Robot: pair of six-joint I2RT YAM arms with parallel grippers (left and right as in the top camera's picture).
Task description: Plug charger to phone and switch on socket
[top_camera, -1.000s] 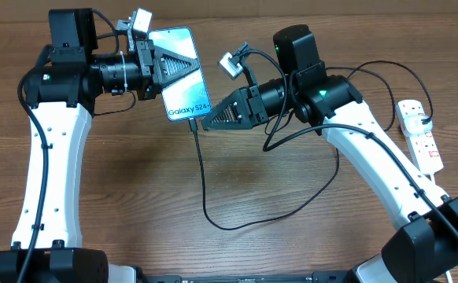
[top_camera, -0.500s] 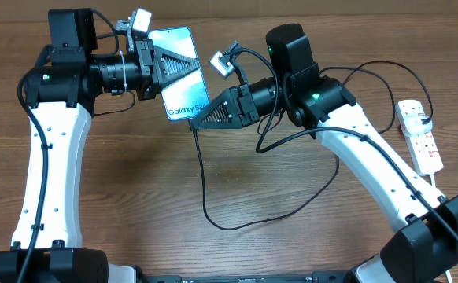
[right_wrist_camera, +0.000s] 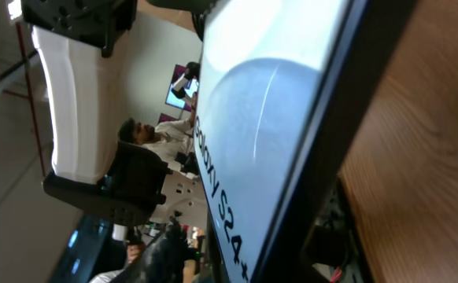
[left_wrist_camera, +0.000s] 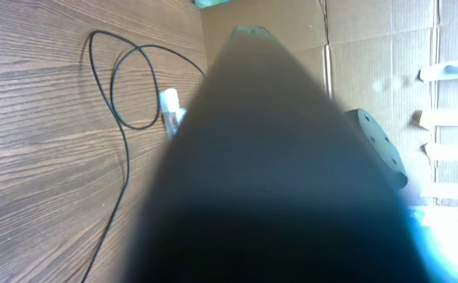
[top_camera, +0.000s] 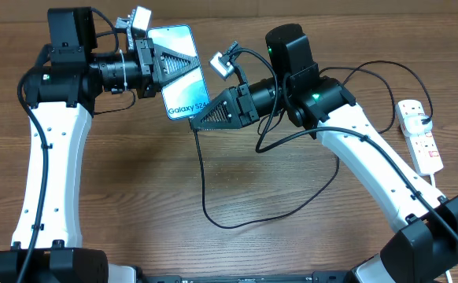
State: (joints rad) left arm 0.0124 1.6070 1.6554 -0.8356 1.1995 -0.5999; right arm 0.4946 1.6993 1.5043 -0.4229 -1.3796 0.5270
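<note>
The left gripper [top_camera: 183, 63] grips the slim blue-screened smartphone [top_camera: 183, 98] aloft, upper centre-left. The right gripper [top_camera: 199, 122] sits at its lower end beside the thin black charger cable [top_camera: 202, 169]; whether those jaws hold anything I cannot tell, so plugging is unconfirmed. The white power strip [top_camera: 422, 137], at the right edge, likely still needs switching.

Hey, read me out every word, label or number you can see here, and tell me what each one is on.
"Galaxy S24": printed on the light blue screen of the phone, readable from overhead and again in the right wrist view. Anything after it is hidden.
Red marks on the socket: too small to read.
Left wrist view: no text to read.
</note>
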